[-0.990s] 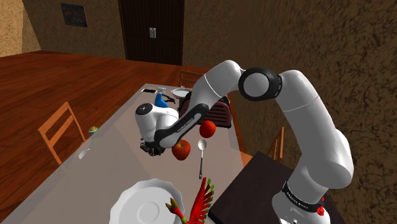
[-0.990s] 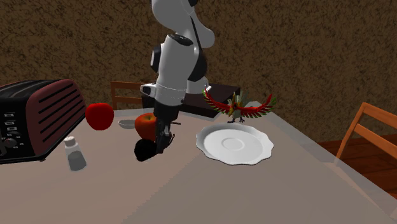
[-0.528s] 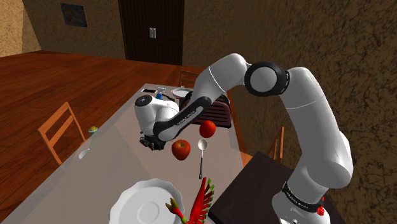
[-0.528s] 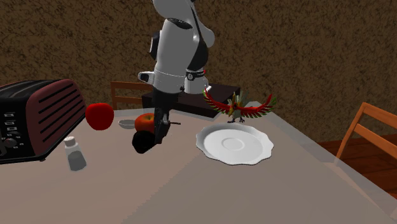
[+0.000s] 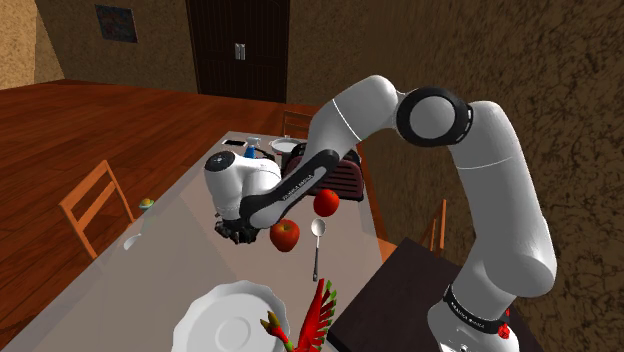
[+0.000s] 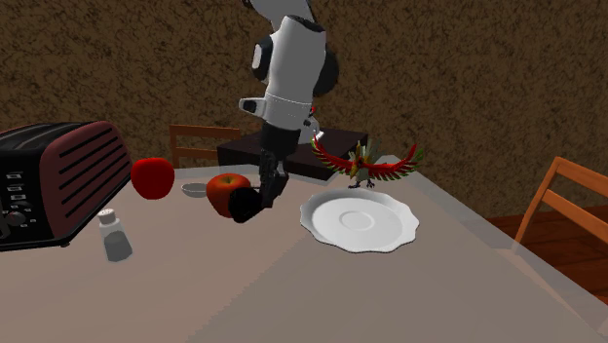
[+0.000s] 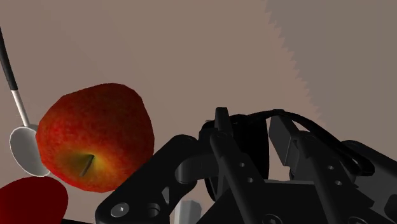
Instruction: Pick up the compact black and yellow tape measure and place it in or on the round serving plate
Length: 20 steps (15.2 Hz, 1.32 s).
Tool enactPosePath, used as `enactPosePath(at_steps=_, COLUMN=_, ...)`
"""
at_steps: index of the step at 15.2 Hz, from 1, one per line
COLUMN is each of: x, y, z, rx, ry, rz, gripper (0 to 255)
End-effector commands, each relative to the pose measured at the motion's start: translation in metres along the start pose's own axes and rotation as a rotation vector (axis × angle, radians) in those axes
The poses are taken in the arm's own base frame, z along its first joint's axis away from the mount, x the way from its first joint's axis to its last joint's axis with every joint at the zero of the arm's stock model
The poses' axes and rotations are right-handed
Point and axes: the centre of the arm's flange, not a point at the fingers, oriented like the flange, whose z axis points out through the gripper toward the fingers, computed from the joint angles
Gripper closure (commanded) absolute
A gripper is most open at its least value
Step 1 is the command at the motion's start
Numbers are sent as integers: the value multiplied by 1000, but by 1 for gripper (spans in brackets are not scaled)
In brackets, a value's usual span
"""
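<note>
Nearest in the second exterior view, a small pale salt shaker [image 6: 115, 236] stands well apart from the round white scallop-edged serving plate [image 6: 359, 220], on that view's left. The plate lies bare and flat on the grey-brown table top [image 6: 292, 292], so nothing blocks a drop onto it. Near the plate's rim, again on that view's left, the all-black two-finger gripper [image 7: 250, 127] hangs tilted, its jaws clamped on the compact tape measure [image 6: 240, 207]. The tape measure looks wholly black here, with no yellow showing. I judge it lifted clear of the table, so the pick is done and the carry to the plate remains.

Just behind the gripper, farther from the plate, sits a red-and-yellow apple [image 6: 226, 192], close enough for a careless swing to brush it. Beyond the apple lie a grey metal spoon [image 5: 317, 230], a plain red round fruit [image 6: 152, 177] and a black, dark-red-sided toaster [image 6: 58, 185]. A red-and-green bird figure [image 6: 365, 161] perches just behind the plate, which is a reason to lower the tape measure straight down over the plate's middle.
</note>
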Motion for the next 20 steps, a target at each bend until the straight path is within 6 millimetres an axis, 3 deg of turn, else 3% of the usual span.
enactPosePath(at_steps=1, x=-27, y=2, z=-6, rx=0, ry=1, rz=1, gripper=255)
enactPosePath(at_steps=17, x=-231, y=10, z=-51, rx=0, ry=1, rz=1, gripper=255)
enactPosePath(at_steps=20, x=-235, y=9, z=-36, rx=0, ry=1, rz=1, gripper=255)
